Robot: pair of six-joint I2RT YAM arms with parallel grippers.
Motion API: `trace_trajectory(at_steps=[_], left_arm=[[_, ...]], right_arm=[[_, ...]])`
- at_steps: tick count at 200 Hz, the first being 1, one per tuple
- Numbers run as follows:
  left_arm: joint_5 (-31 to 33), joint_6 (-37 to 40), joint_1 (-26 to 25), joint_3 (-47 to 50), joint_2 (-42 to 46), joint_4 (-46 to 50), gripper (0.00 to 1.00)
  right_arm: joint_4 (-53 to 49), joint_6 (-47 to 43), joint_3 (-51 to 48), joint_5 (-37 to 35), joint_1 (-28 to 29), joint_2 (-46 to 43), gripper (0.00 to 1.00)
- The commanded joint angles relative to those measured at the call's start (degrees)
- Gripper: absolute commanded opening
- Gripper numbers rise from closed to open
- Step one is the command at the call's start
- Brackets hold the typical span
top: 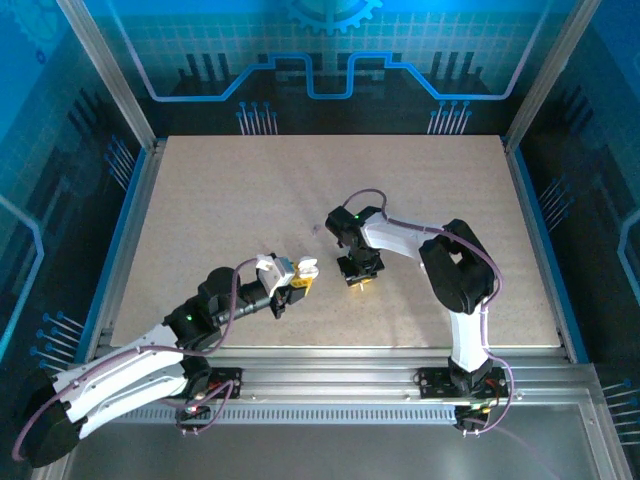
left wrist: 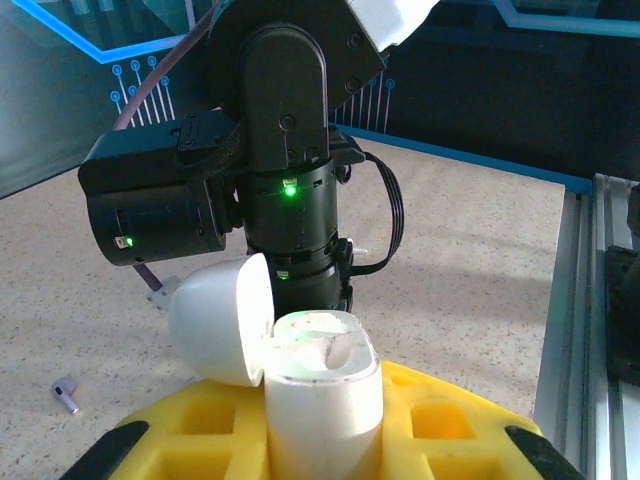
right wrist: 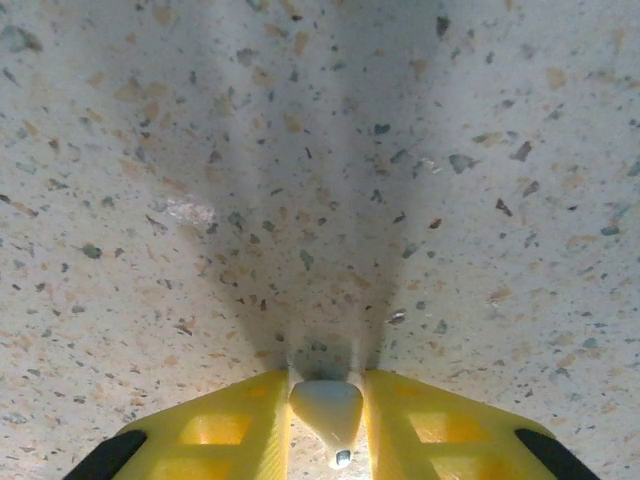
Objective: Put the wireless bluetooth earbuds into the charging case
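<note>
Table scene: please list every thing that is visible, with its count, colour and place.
charging case: one, white, lid open, in the left end effector
white earbud: one, white, between the right end effector's fingers
lilac earbud: one, pale lilac, lying on the table
table: one, speckled beige, under everything
left end effector: one, yellow fingers, shut on the charging case
right end effector: one, yellow fingers, closing on the white earbud
</note>
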State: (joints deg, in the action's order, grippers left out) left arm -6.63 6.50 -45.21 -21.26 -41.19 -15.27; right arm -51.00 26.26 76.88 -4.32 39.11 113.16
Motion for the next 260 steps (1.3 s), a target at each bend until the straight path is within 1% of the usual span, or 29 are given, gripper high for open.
trace_trajectory(at_steps=[1,42,97,126,179,221,260], left_arm=[[0.74,0.97,0.24,-0.32,0.15,-0.27,0.18],[0.48,0.74,0.23,-0.05,-0.53,-0.64,0.18],[0.73,-0.49,0.28,1.41,-3.11,-4.37,0.18],[1.74,-1.47,0.22,2.74,-6.47,-8.91,0.18],[2.27,-3.50,0.29,3.04,-15.85,-19.20,0.17],[2.33,-3.87,0.20,1.08,-20.43,-23.10,0.17],[2.33,-3.86,0.17,0.10,-23.05,-25.77,0.17]], right_arm=[[-1.11,1.34,-1.37,-0.92,0.97,0.53,0.23],[-0.24,1.77,-2.13,-1.53,1.00,-1.75,0.18],[0.97,3.39,-3.20,-1.13,0.62,-6.38,0.16],[1.72,4.41,-3.58,-0.76,-0.06,-10.78,0.16],[1.48,5.49,-2.01,-1.04,-0.34,-20.31,0.16],[4.16,6.08,-2.08,-1.29,-0.38,-28.92,0.16],[6.88,5.80,-2.22,1.06,-0.37,-34.39,0.17]])
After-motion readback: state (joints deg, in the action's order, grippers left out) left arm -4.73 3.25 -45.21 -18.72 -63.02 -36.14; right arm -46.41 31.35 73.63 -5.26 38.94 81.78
